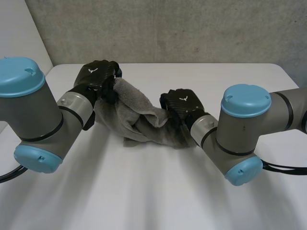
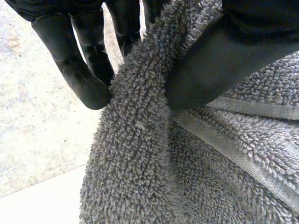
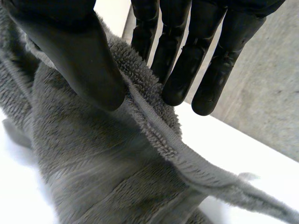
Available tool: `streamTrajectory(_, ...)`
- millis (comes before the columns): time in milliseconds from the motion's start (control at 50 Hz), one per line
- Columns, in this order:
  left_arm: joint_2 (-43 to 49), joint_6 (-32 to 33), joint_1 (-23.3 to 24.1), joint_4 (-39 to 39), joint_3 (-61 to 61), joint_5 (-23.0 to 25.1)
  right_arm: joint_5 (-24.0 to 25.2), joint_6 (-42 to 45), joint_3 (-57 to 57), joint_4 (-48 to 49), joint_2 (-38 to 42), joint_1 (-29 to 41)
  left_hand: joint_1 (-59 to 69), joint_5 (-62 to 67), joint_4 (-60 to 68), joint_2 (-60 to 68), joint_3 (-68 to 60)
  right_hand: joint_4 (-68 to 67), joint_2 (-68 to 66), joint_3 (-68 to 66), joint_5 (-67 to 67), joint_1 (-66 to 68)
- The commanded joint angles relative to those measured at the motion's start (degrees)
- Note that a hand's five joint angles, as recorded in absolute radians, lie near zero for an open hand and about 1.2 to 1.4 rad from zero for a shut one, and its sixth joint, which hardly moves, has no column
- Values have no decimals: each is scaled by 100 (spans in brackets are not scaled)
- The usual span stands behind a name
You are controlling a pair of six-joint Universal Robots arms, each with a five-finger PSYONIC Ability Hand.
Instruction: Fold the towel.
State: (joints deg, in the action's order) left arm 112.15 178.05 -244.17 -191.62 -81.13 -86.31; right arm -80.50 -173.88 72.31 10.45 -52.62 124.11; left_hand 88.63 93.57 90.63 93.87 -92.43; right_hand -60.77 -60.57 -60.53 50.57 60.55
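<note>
Left hand (image 1: 98,76): shut on the grey towel (image 1: 139,122) at its raised end. In the wrist view the thumb (image 2: 219,65) sits on one side of a bunched fold and the near-straight fingers (image 2: 81,81) on the other, with terry pinched between. The towel's hem band (image 2: 243,149) runs just past the thumb tip.

Right hand (image 1: 182,103): also pinching the towel, at the opposite end. In the wrist view the thumb (image 3: 86,65) presses the towel's face and the fingers (image 3: 187,81) sit behind the hemmed edge, which is nipped between them.

Towel: bunched, not flat. It is strung between the two hands, high at the left hand and sloping down toward the right. The middle sags and a crumpled lump rests on the white table (image 1: 144,191) under the span. Can't tell how far the right-hand end is off the table.

The arms flank the towel, one on each side. A concrete wall (image 1: 168,28) stands beyond the towel, past the far table edge.
</note>
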Motion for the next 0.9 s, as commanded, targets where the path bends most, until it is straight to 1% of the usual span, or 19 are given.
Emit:
streamTrajectory(20, 0, -7, 19, 2, -35, 0, 96, -6, -59, -34, 524, 26, -863, -2357, -1063, -1387, 1243, 1333, 1312, 1308, -1312, -1310)
streamTrajectory(200, 26, -7, 19, 2, -35, 0, 87, 3, -191, -34, 876, 79, -863, -2357, -1063, -1387, 1243, 1402, 1381, 1378, -1382, -1380)
streamTrajectory(260, 44, -7, 37, 2, -35, 0, 69, 12, -191, -25, 920, 79, -863, -2357, -1063, -1387, 1243, 1183, 1163, 1159, -1163, -1161)
streamTrajectory(280, 44, -7, 37, 2, -43, 9, 60, 12, -199, -17, 920, 70, -863, -2357, -1063, -1387, 1243, 634, 613, 610, -613, -611)
streamTrajectory(300, 44, -7, 37, 2, -44, 9, 60, 12, -199, -16, 920, 70, -863, -2357, -1063, -1387, 1243, 628, 608, 604, -608, -606)
streamTrajectory(340, 61, -7, 45, 2, -44, 9, 60, 12, -217, 1, 877, 52, -863, -2357, -1063, -1387, 1243, -1908, -1929, -1932, 1929, 1931)
streamTrajectory(420, 70, 2, 37, -7, -52, 9, 43, 21, -217, 1, 744, -27, -863, -2357, -1063, -1387, 1243, -1923, -1943, -1947, 1943, 1945)
streamTrajectory(460, 88, 19, 37, -15, -70, 1, 78, -6, -217, -8, 325, -280, -863, -2357, -1063, -1387, 1243, -1923, -1943, -1947, 1943, 1945)
streamTrajectory(480, 88, 19, 37, -16, -70, 0, 78, -6, -217, -8, 322, -282, -863, -2357, -1063, -1387, 1243, -1923, -1943, -1947, 1943, 1945)
streamTrajectory(520, 123, 37, 37, -33, -79, 0, 113, -32, -182, 1, -325, -553, -863, -2357, -1063, -1387, 1243, -1923, -1943, -1947, 1943, 1945)
streamTrajectory(540, 123, 37, 37, -33, -79, 0, 113, -32, -182, 1, -328, -554, -863, -2357, -1063, -1387, 1243, -1923, -1943, -1947, 1943, 1945)
streamTrajectory(580, 219, 63, 28, -42, -79, -17, 192, -23, -156, -8, -862, -729, -863, -2357, -1063, -1387, 1243, -1923, -1943, -1947, 1943, 1945)
streamTrajectory(620, 254, 72, 37, -42, -79, -17, 218, 3, -164, -60, -1064, -782, -863, -2357, -1063, -1387, 1243, -1923, -1943, -1947, 1943, 1945)
streamTrajectory(640, 307, 89, 37, -51, -79, -17, 288, 29, -156, -113, -1232, -809, -1744, -3237, -1943, -2268, 2124, -1923, -1943, -1947, 1943, 1945)
streamTrajectory(660, 307, 89, 37, -51, -79, -17, 289, 29, -156, -113, -1233, -809, -1753, -3246, -1952, -2276, 2133, -1923, -1943, -1947, 1943, 1945)
streamTrajectory(680, 368, 98, 28, -68, -79, -17, 402, 73, -129, -218, -1372, -835, -2519, -4012, -2718, -3043, 2899, -1923, -1943, -1947, 1943, 1945)
streamTrajectory(720, 447, 98, 28, -68, -79, -17, 525, 152, -120, -410, -1487, -862, -2843, -4336, -3043, -3367, 3223, -1923, -1943, -1947, 1943, 1945)
streamTrajectory(780, 588, 107, 28, -68, -26, -17, 728, 397, -103, -806, -1654, -923, -3147, -4641, -3347, -3671, 3527, -1923, -1943, -1947, 1943, 1945)
streamTrajectory(900, 782, 98, -25, -68, 9, -26, 746, 1082, 256, -1098, -1804, -1090, -3569, -5063, -3769, -4093, 3949, -1923, -1943, -1947, 1943, 1945)
